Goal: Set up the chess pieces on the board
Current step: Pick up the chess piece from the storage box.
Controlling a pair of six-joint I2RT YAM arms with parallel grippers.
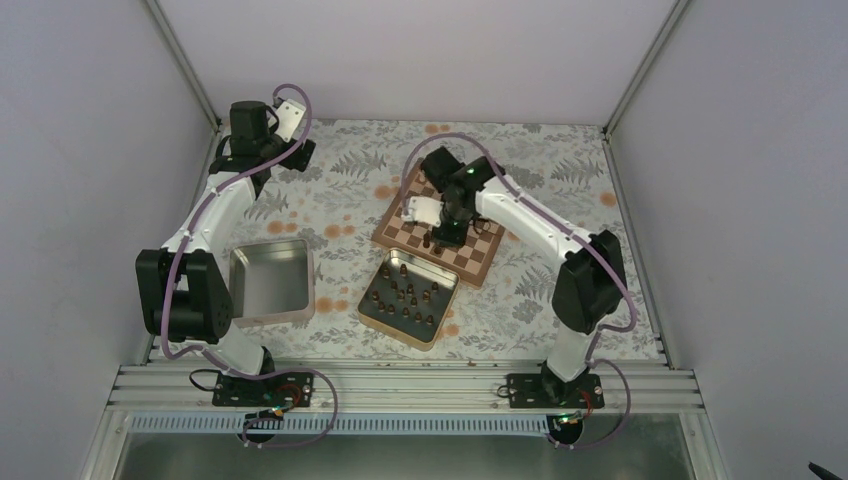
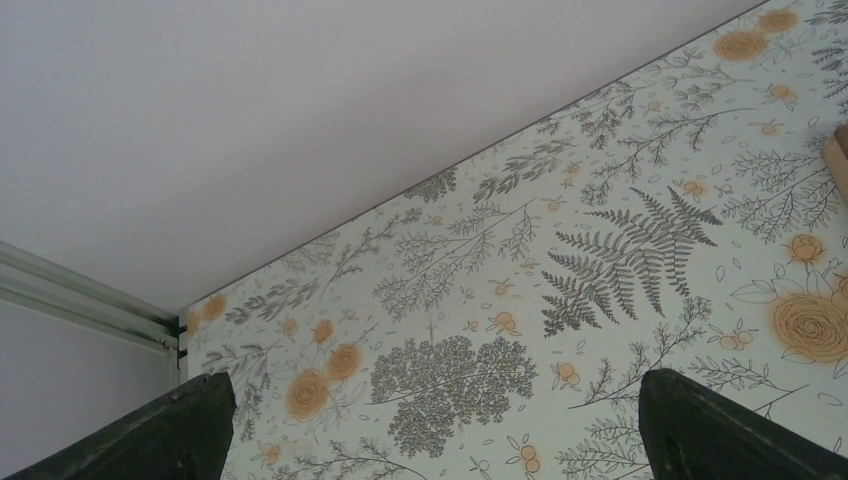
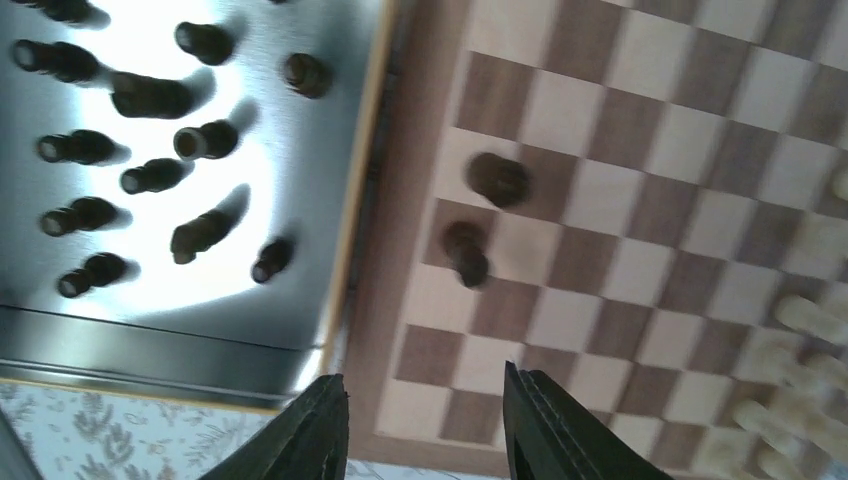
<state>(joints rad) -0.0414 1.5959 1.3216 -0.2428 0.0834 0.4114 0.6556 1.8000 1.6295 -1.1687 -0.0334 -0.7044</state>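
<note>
The chessboard lies right of centre, partly under my right arm. In the right wrist view two dark brown chess pieces stand on the board near its edge beside the tin. Several more dark pieces stand in an open metal tin next to the board. My right gripper is open and empty, hovering over the board. My left gripper is open and empty above the floral cloth at the far left back.
An empty square tin sits at the left by the left arm. Pale tan chessmen stand along the board's far side. White walls enclose the table; the floral cloth covers it.
</note>
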